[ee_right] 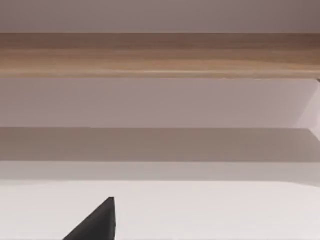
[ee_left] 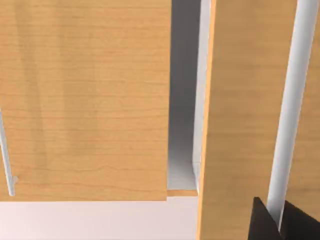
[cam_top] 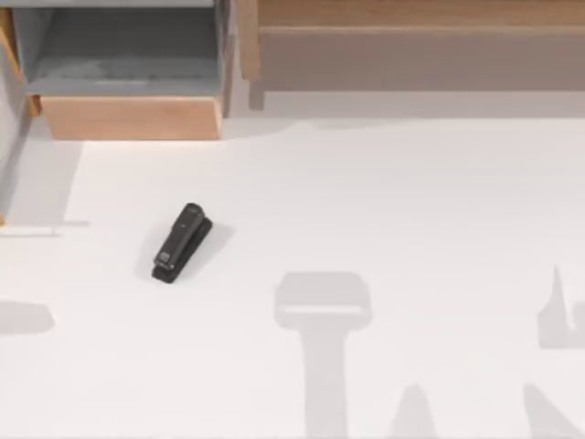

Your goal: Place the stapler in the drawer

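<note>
One small black elongated stapler [cam_top: 181,243] lying flat on the white desk [cam_top: 384,229], toward the left side, well short of the far edge, angled with its rounded end pointing up and to the right. Untouched, nothing around it. Box-shaped drawer with grey inner walls and a light tan wooden front panel [cam_top: 132,117] pulled out at the desk's far left corner, open and well apart from the stapler. Long wooden shelf with a greyish-brown recess [cam_top: 411,46] running along the far edge to the right of the drawer. Left gripper [ee_left: 280,222] glimpsed as a dark tip in its own wrist view, facing tan wooden panels at close range; right gripper [ee_right: 95,222] likewise a dark wedge in its wrist view, looking toward the shelf. Cannot tell how far the right pair of fingers stands apart; left fingers closed around a white bar handle, nothing seen held by the right. Task judged under way. Likely risks: a grasp not squared to the stapler's slanted body, twisting or skidding it across the smooth desk; a carry too low, knocking the stapler against the drawer's front panel; a release over the shelf recess instead of the grey drawer.
</note>
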Available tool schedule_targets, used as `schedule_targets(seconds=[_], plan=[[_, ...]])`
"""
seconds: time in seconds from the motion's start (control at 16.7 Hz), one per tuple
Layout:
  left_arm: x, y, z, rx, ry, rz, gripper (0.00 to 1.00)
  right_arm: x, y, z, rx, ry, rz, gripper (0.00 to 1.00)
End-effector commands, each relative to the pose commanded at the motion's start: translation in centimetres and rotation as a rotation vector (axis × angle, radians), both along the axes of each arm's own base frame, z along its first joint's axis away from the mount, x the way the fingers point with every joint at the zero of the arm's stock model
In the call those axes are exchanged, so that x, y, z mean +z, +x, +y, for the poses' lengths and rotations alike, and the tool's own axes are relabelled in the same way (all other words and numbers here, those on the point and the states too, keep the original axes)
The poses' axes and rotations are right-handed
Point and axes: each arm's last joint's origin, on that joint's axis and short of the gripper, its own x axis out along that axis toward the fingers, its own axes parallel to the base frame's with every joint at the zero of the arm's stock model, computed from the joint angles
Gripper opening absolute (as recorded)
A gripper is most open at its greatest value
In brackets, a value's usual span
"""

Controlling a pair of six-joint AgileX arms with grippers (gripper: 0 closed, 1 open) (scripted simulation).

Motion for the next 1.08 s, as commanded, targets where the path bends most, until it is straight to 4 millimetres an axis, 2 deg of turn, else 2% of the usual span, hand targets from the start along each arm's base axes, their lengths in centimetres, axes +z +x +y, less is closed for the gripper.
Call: schedule_targets(seconds=[0.12,0.36,1.08], plan=[[0.02,-1.08,-0.09,0.0,0.0,0.0,0.0,0.0,0.0,0.0,0.0,0.0,0.0,1.0],[0.02,-1.28,-0.11,0.0,0.0,0.0,0.0,0.0,0.0,0.0,0.0,0.0,0.0,1.0],[0.02,-1.28,-0.11,0.0,0.0,0.0,0.9,0.0,0.0,0.0,0.0,0.0,0.0,1.0]])
